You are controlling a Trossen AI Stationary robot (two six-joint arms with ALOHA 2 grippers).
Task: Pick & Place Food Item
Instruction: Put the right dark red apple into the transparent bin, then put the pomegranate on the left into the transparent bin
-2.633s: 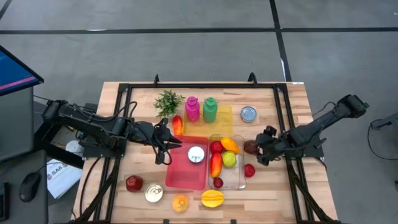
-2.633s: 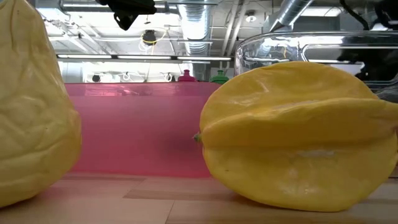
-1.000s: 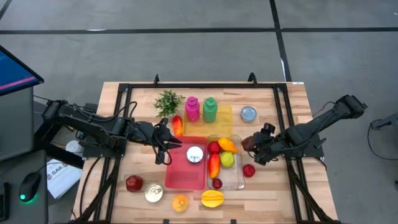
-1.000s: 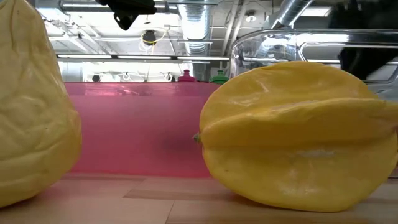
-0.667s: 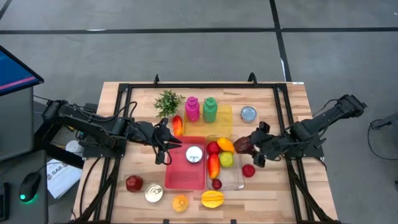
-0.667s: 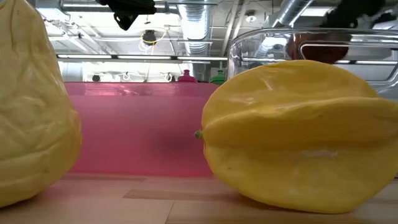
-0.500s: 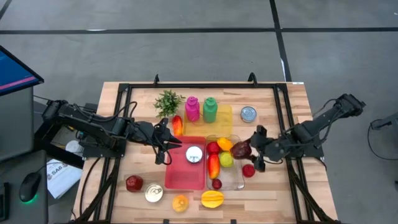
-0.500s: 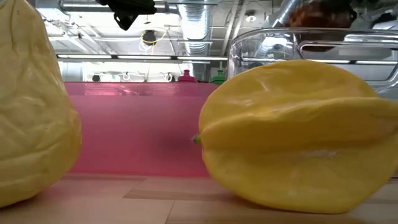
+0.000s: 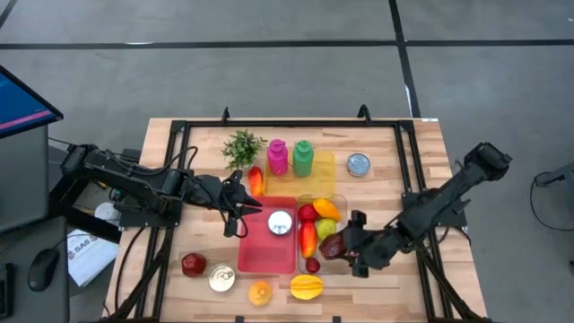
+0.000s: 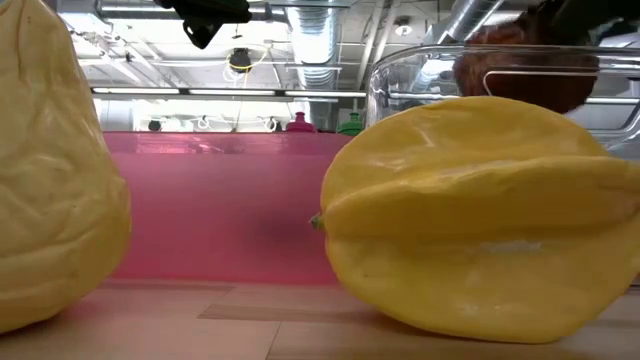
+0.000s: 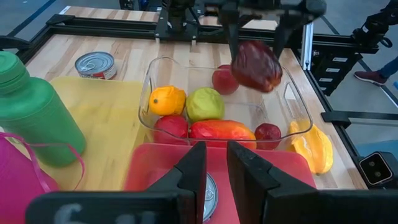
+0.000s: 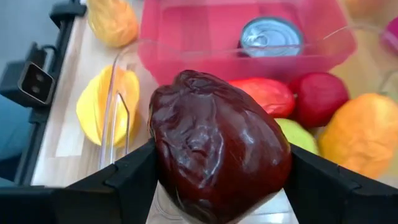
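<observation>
A dark red wrinkled fruit (image 12: 217,158) is clamped between the fingers of the right gripper (image 9: 345,248) and held above the clear container (image 11: 155,74), toward its 4 o'clock corner in the high view. Inside the container are seen an orange fruit (image 11: 166,100), a green fruit (image 11: 206,103) and several red ones. The left gripper (image 9: 240,208) is kept closed and empty over the desk (image 9: 395,152), at the 9 o'clock edge of the pink tray (image 9: 260,251).

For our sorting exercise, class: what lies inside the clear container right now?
Inside the clear container: an orange fruit, a green one, a long red-orange one and two red ones. The right pincer holds a dark red fruit above it, covering part of the floor.
</observation>
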